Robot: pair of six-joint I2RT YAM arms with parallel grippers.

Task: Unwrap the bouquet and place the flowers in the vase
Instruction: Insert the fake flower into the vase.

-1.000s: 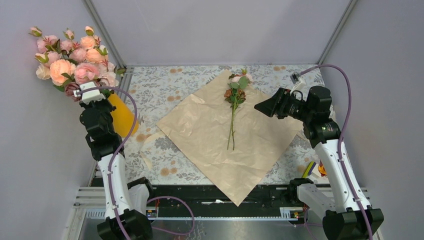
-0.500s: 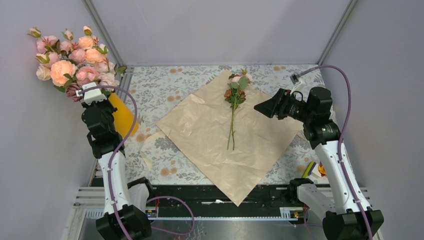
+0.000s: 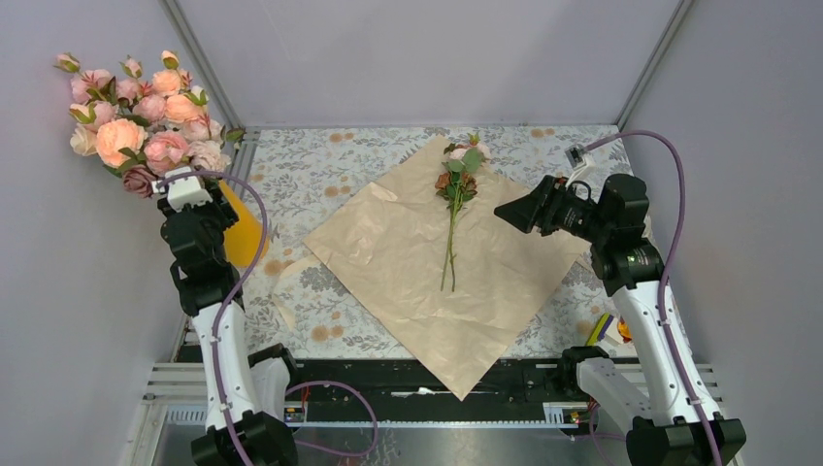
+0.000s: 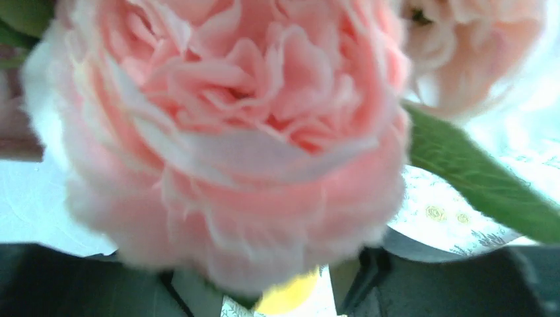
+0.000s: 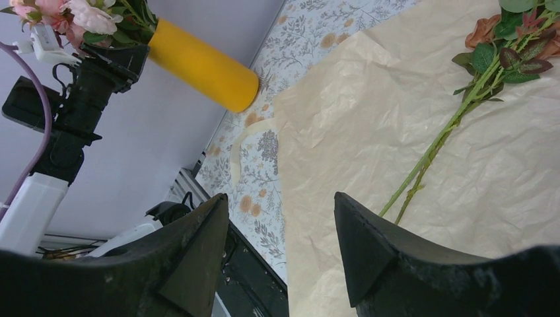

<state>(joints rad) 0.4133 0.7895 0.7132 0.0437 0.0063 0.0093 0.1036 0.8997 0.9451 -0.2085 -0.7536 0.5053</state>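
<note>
Top external view of a flower-patterned desk (image 3: 320,165) with two robot arms based at its near edge. At the left edge, the left arm stands almost straight up, wrist bent toward the far-left corner. Its end effector (image 5: 129,59) sits at the mouth of the vase (image 3: 243,228). A big bunch of pale roses (image 3: 141,112) covers the fingers, so I cannot tell whether they are spread or gripping.

The yellow vase stands upright, with its base on the desk near the left edge.

The right arm rises from the near-right corner and bends at the elbow, forearm reaching left. Its end effector (image 3: 500,209) hangs above the right side of a crinkled peach paper sheet (image 3: 408,272), fingers spread with nothing between them.

The flowers (image 3: 454,209) lie on that sheet at mid-desk. Their long axis runs far to near, with blooms toward the far edge and thin stems toward the near edge.
</note>
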